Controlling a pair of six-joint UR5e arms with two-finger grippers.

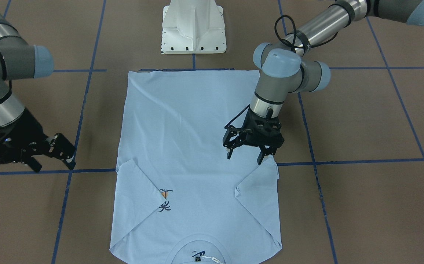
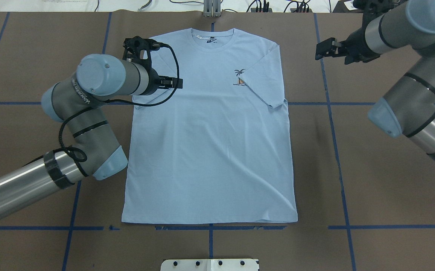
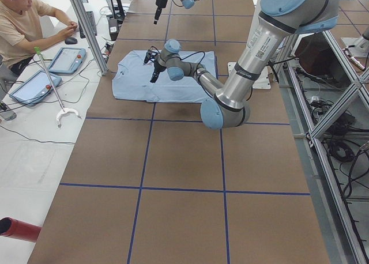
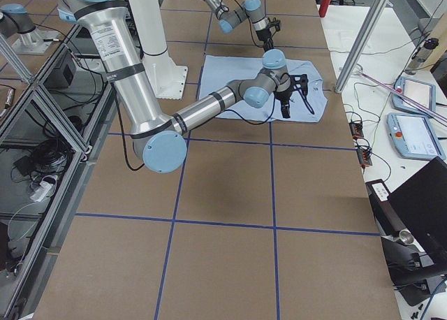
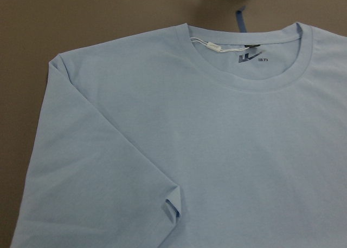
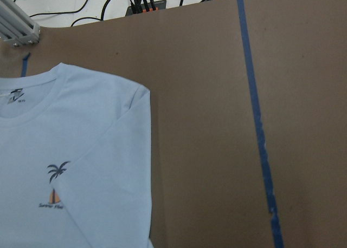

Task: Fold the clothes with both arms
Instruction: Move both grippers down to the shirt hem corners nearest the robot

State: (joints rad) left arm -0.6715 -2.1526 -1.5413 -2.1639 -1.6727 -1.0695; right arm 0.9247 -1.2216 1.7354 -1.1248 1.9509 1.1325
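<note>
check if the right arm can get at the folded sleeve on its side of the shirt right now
Probably yes. The right gripper sits open off the T-shirt, over bare table, with nothing between it and the folded-in sleeve. The left gripper hovers over the opposite side, out of its path.

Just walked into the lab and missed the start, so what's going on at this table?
It's a shirt-folding run. A light blue T-shirt lies flat, front up, on the table. Both sleeves are turned in over the body, and the body itself is not folded yet. The left tool is open over the shirt beside one folded sleeve, holding nothing. The right tool is open too, off the shirt and over bare table.
</note>
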